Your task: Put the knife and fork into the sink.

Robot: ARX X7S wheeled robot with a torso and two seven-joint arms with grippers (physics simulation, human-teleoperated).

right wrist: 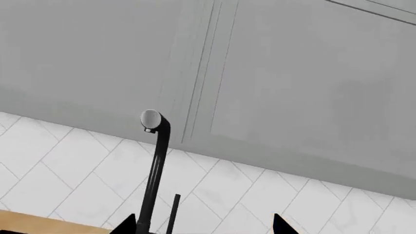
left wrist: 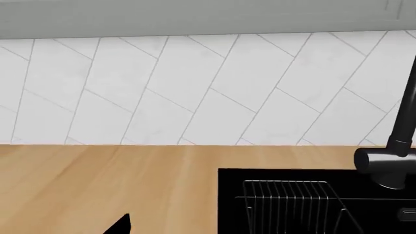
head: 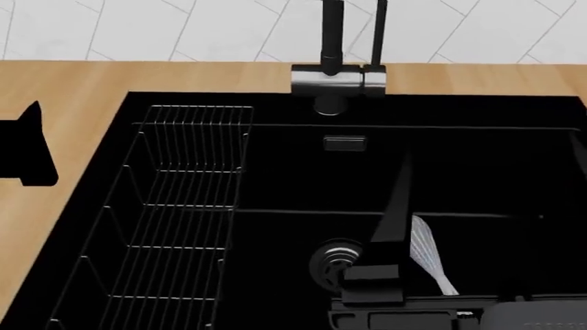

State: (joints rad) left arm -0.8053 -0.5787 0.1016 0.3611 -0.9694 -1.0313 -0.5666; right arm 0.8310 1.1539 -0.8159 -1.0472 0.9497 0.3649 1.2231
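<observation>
While my right claw (head: 385, 271) is hanging high above the sink's front right, nothing is between its fingers. A silver ribbed utensil (head: 429, 251) is lying on the basin floor near the drain (head: 335, 260). My left claw (head: 27, 155) is hovering over the wooden counter (head: 64, 89), outside the sink's left edge; its opening is unclear. A wire rack (head: 174, 227) is filling the sink's left side, leaving open room in the middle. The faucet (head: 337, 75) is standing at the back edge.
</observation>
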